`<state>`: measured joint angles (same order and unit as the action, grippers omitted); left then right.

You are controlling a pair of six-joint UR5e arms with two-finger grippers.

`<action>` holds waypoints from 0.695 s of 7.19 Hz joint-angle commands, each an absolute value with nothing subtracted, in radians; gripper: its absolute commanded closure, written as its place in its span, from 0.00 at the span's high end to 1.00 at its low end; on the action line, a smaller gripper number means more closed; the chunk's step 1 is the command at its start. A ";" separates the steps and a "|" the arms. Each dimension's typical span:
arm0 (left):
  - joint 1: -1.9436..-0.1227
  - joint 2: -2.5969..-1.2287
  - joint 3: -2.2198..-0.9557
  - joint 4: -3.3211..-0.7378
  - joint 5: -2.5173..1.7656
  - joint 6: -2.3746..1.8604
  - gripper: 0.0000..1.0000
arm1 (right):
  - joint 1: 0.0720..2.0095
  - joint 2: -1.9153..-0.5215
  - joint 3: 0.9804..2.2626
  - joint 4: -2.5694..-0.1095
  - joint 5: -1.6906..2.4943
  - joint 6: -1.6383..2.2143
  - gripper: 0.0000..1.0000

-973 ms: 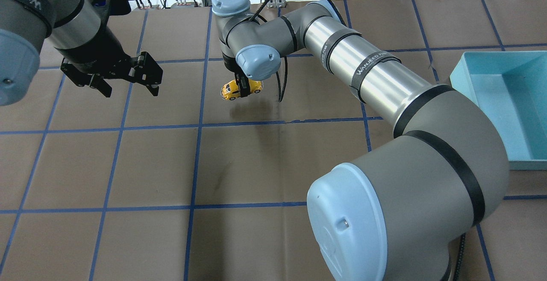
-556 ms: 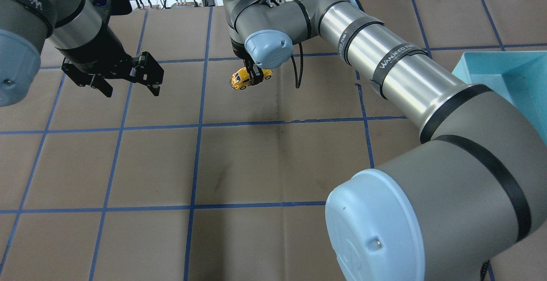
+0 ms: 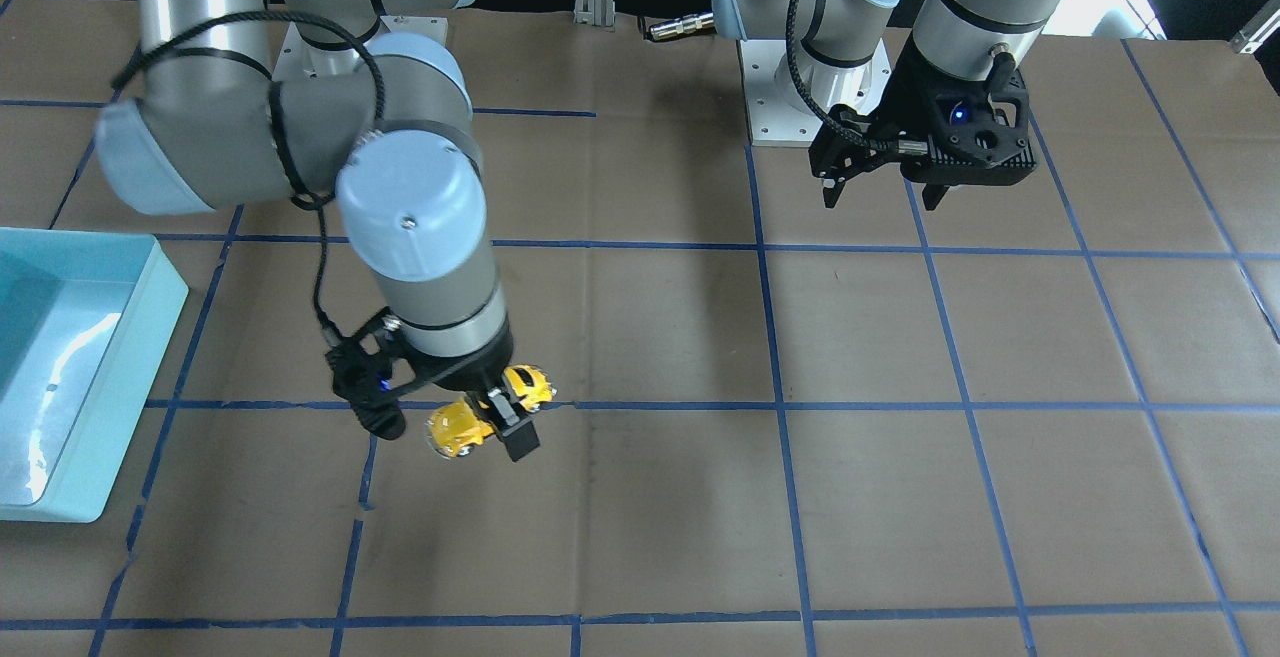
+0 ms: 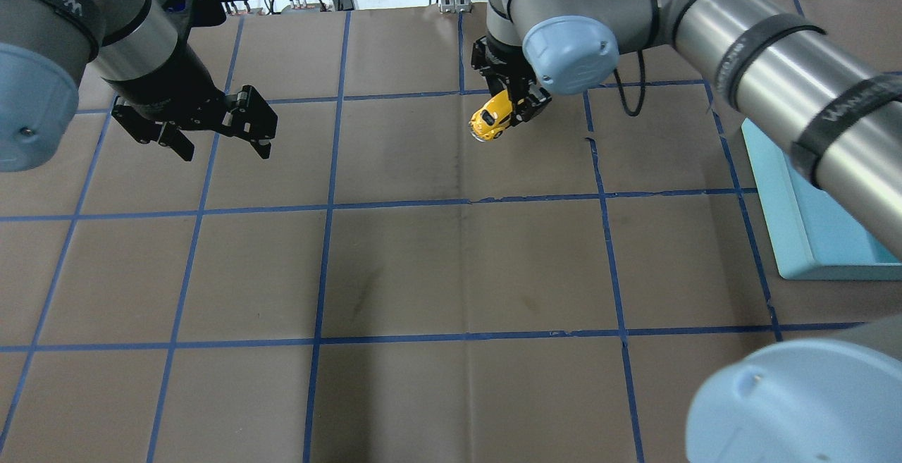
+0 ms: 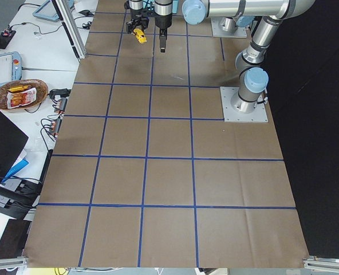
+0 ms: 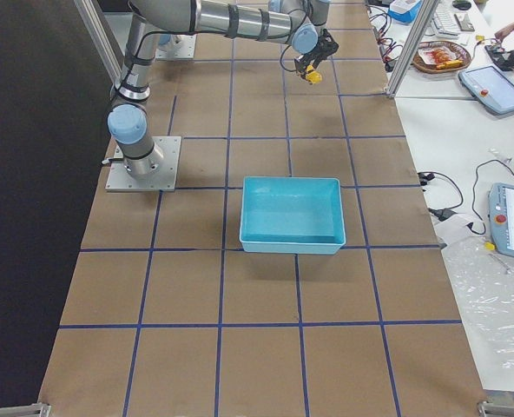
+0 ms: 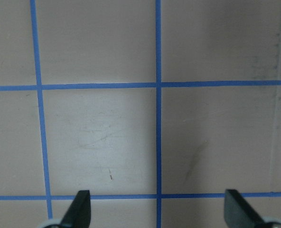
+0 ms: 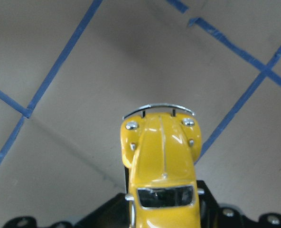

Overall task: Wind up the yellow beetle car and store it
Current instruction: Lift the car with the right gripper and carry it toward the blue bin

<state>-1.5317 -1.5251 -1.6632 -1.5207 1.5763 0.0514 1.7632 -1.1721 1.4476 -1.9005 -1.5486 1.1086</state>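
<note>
Gripping the single yellow beetle car (image 8: 162, 175) by its flanks, the right gripper (image 4: 513, 102) holds it above the table (image 4: 394, 266) with its nose tilted down. Only the right wrist view shows the hood, both headlights and the silver bumper jutting forward past the black fingers. The count is one car, two grippers and one tray. The left gripper (image 4: 211, 140) hangs well apart from the car, its fingers spread wide over the blue tape grid. Farther off sits the blue tray (image 6: 290, 245). The exterior right view shows it whole, while the overhead view catches only one end.
</note>
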 commanded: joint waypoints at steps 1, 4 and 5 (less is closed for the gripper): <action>-1.545 -1.526 -1.663 -1.520 1.575 0.031 1.00 | 1.599 -1.367 1.616 -1.878 -1.569 0.790 0.50; -1.557 -1.543 -1.660 -1.516 1.572 -0.028 1.00 | 1.358 -1.492 1.756 -1.878 -1.572 0.333 0.50; -1.572 -1.560 -1.655 -1.505 1.572 -0.035 1.00 | 1.282 -1.493 1.764 -1.878 -1.572 0.170 0.50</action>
